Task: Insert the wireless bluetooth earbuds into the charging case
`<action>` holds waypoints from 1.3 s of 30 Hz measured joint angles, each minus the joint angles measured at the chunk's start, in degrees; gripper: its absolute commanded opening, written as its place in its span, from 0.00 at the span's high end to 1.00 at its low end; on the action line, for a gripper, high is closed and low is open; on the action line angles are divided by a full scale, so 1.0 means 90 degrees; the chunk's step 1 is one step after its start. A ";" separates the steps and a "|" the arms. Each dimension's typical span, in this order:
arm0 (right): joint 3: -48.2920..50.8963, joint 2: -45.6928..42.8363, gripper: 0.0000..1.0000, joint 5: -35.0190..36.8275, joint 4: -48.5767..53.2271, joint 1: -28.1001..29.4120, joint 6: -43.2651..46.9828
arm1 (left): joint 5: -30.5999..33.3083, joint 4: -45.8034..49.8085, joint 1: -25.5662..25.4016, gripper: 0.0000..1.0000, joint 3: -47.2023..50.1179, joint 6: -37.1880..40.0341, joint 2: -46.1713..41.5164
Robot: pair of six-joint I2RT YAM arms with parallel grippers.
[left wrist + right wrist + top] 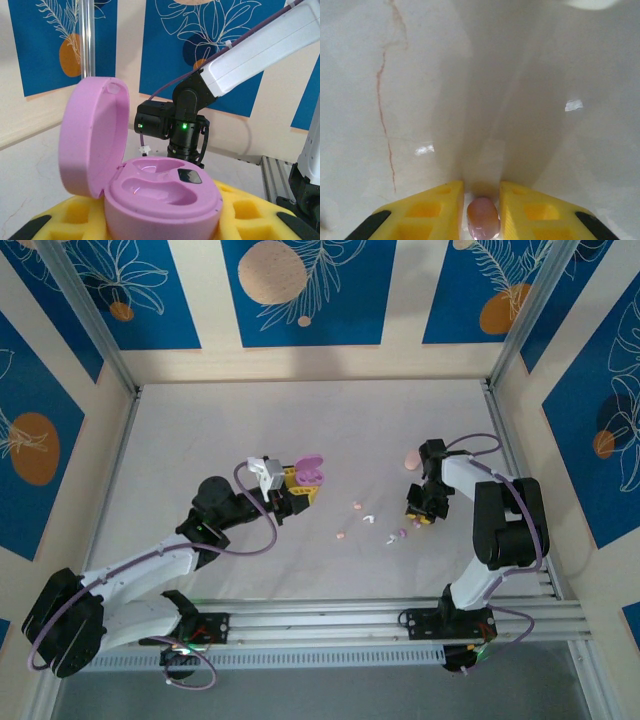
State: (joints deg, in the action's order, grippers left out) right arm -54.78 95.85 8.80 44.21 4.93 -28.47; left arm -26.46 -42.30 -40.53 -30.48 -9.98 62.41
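A purple charging case (165, 195) stands open, its lid (92, 135) tipped up to the left and both moulded wells empty. My left gripper (162, 222) is shut on the case's base, with yellow fingers (250, 215) on either side. From above, the case (311, 470) is held left of centre by the left gripper (298, 490). My right gripper (481, 194) points down close to the table and is partly open around a pale pink earbud (482, 219). Loose earbuds (357, 506) (368, 518) (341, 536) (391, 539) lie on the table between the arms, left of the right gripper (419, 517).
A peach case (411, 459) lies shut on the table just behind the right gripper. A small purple piece (402, 534) sits next to the right gripper's tip. The right arm's wrist (182, 125) shows beyond the open case. Metal frame posts edge the white table (300, 420).
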 measured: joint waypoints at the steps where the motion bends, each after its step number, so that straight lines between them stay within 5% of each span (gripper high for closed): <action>1: 0.0000 0.0000 0.73 0.0002 0.0019 0.0005 0.0000 | 0.0000 0.0000 0.0000 0.75 0.0000 0.0002 0.0000; 25: 0.0005 -0.0427 0.81 -0.0396 0.0102 0.0029 -0.0010 | 0.0032 0.0007 0.0000 0.75 0.0000 0.0002 0.0000; 32: 0.0097 -0.1887 0.81 -0.3296 -0.0775 -0.0270 -0.0442 | 0.0187 0.0078 0.0000 0.75 0.0000 0.0022 -0.0002; 39: 0.0095 -0.1970 0.81 -0.6397 -0.2203 -0.0304 -0.1341 | 0.0296 0.0138 0.0000 0.75 0.0000 0.0126 -0.0015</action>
State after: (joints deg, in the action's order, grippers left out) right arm -53.93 78.13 -48.77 24.38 2.20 -40.53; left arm -23.79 -41.06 -40.53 -30.48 -8.84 62.28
